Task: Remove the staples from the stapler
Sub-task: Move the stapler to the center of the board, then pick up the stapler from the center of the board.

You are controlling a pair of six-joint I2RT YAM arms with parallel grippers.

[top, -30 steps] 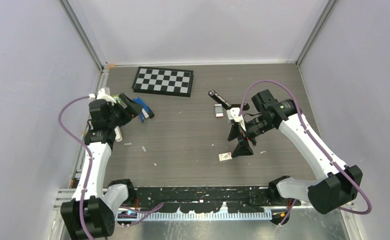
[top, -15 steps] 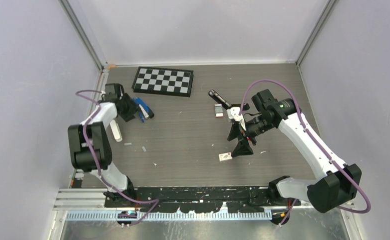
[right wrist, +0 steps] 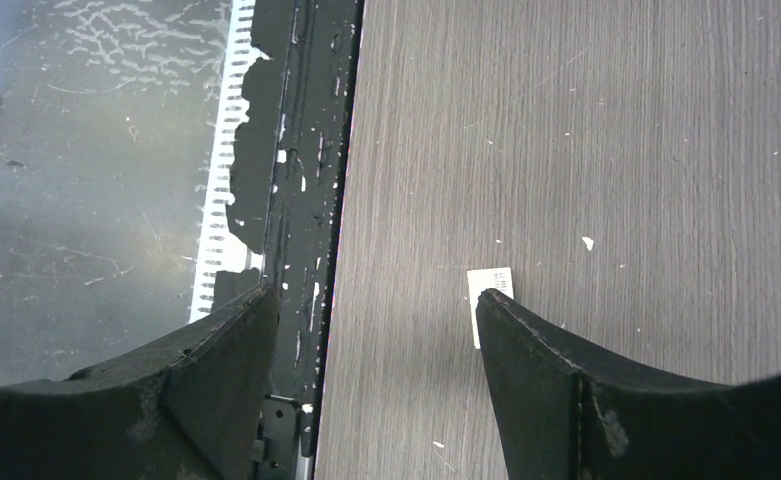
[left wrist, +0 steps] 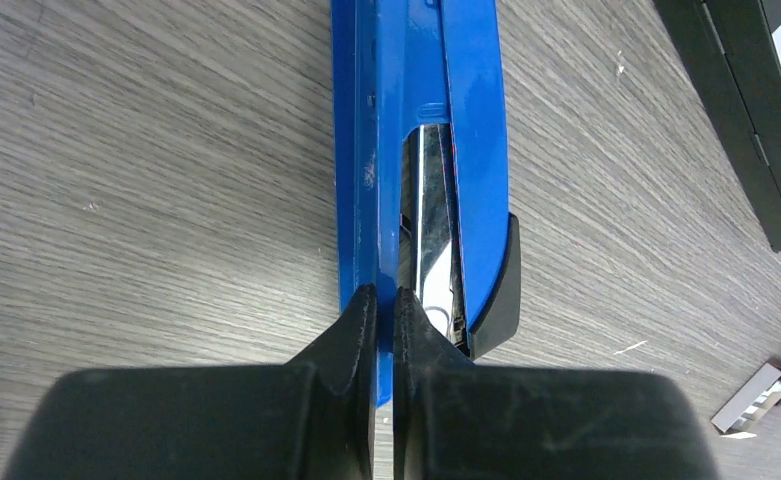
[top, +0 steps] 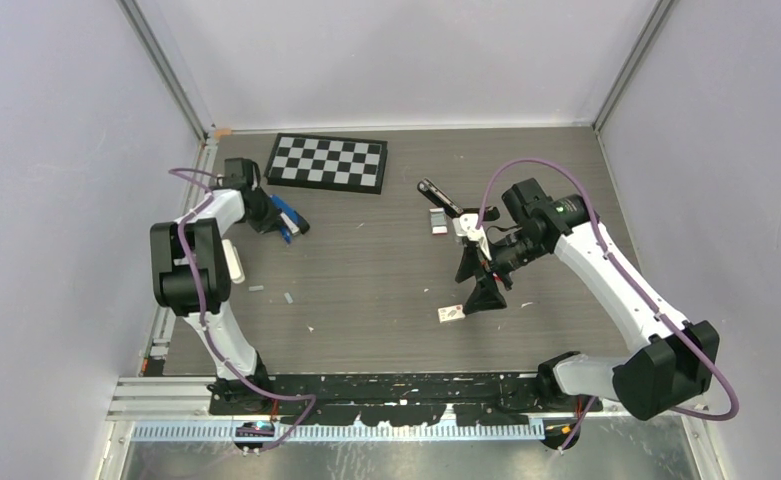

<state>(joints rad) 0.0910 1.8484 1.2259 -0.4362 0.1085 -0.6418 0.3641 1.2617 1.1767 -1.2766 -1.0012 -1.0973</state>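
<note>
- Judging by all three views, you are near the start of the unload (nothing has visibly come out of the stapler yet).
- Your stapler [top: 284,217] lies on the table [top: 366,270] at the far left, just in front of the checkerboard [top: 327,162] and near its left corner. It has a blue body with a black tip.
- Your left gripper [left wrist: 386,300] sits at the stapler's near end. Its fingers [left wrist: 351,335] are closed on the blue strip at the stapler's side, beside the chrome magazine [left wrist: 428,230].
- That gripper is closed, and the wrist view shows that it pinches a thin edge of the stapler.
- The magazine shows through a slot in the blue top and looks seated in the body, not slid out. I see no strip of staples lying free of it.
- Your right gripper [top: 481,285] hangs with its jaws spread wide and nothing between them. It is well apart from the stapler, over the right half of the table and beside a small white card [right wrist: 491,290].
- A few grey slivers [top: 288,297] lie on the wood near the left arm (too small to call them staples).
- Left to do, by my reckoning, is nearly everything: get the magazine open or pulled clear, draw the staples out and set them down.
- Mind the strip. A grip there may slip and shove the stapler, and your right arm is too far off to steady it.
</note>
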